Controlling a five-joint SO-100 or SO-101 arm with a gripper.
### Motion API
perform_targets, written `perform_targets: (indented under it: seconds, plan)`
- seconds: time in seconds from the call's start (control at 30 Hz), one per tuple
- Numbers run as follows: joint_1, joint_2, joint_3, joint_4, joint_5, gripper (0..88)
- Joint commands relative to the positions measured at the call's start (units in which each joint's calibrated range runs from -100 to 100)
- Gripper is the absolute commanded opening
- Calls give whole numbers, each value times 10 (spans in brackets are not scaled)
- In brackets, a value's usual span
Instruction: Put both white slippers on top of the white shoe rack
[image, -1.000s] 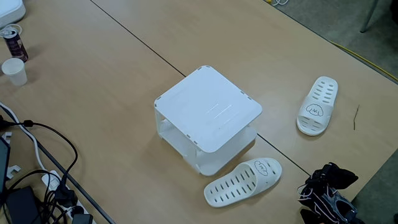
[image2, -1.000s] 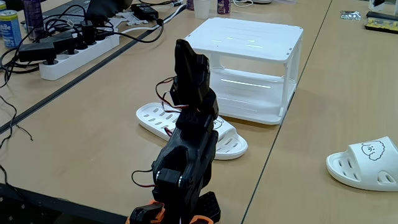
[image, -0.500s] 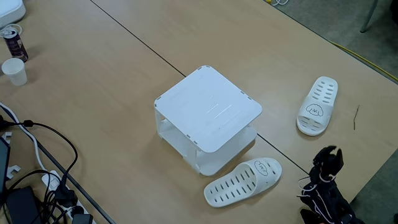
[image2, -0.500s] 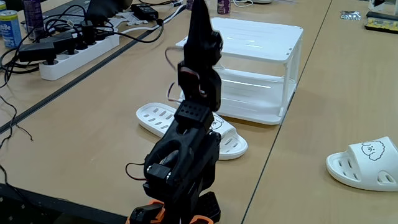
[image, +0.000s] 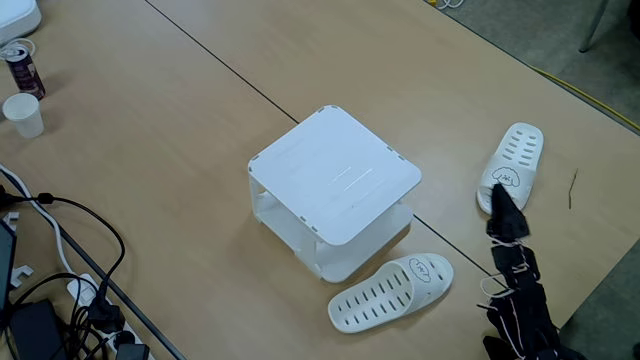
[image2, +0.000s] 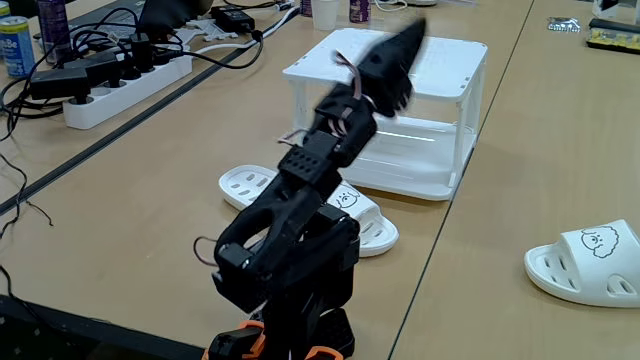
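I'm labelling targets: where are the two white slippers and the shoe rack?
near slipper (image: 392, 292), a fixed view, on its slotted insole
far slipper (image: 519, 152), a fixed view, on its slotted insole
white shoe rack (image: 335, 172), a fixed view, on its flat top panel

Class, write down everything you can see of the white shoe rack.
The white shoe rack is a boxy, glossy plastic stand with two tiers: a flat square top panel with rounded corners, a lower shelf and corner posts. It stands upright on the wooden table, with nothing on top. One white slipper lies close by its base; whether they touch is unclear.
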Motion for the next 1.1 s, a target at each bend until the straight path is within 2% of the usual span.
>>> perform_targets:
  seconds: [0.0, 0.1, 0.37, 0.43, 0.87, 1.07]
  plan:
    - [5, 64, 24, -9, 4, 8]
    - [14, 131, 50, -77, 4, 8]
    - [71, 444, 60, -374, 4, 8]
    - [68, 504, 76, -415, 4, 8]
    - [-59, 714, 80, -431, 4, 8]
    - [-84, 808, 49, -423, 4, 8]
